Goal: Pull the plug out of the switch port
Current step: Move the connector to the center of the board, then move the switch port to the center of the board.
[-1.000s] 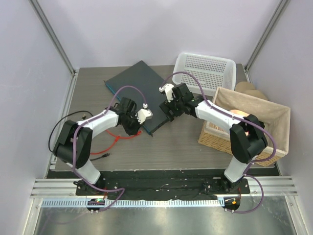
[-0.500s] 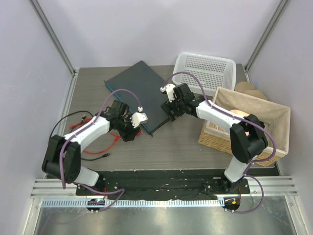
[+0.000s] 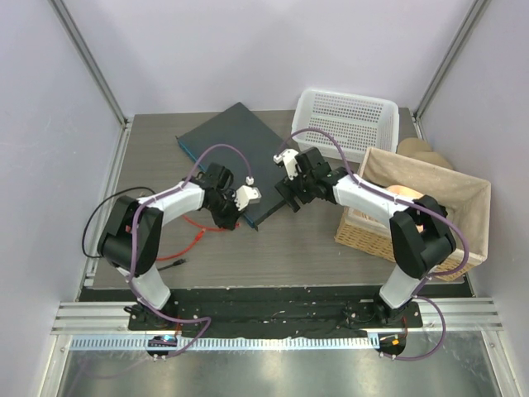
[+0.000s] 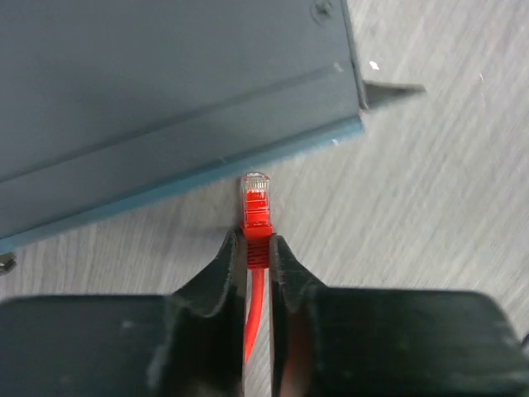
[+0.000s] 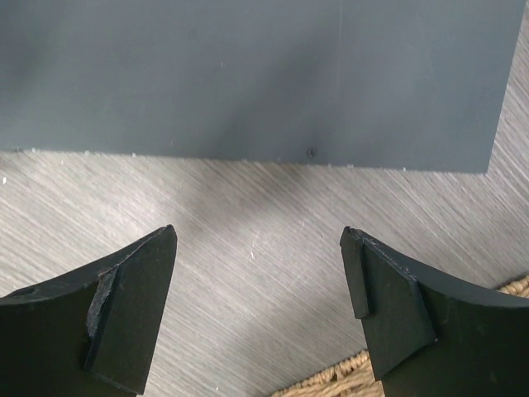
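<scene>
Back beside the switch (image 3: 231,142) is our left gripper (image 4: 254,248), which half a second ago stood farther off to the left. On the grey tabletop (image 3: 314,248) the switch lies flat, toward the far left. Our right gripper (image 5: 260,277) hangs spread wide over the tabletop at the switch's right edge, holding nothing. The left gripper is clenched on the red plug (image 4: 255,203), whose clear tip lies just beside the switch's bluish edge.
</scene>
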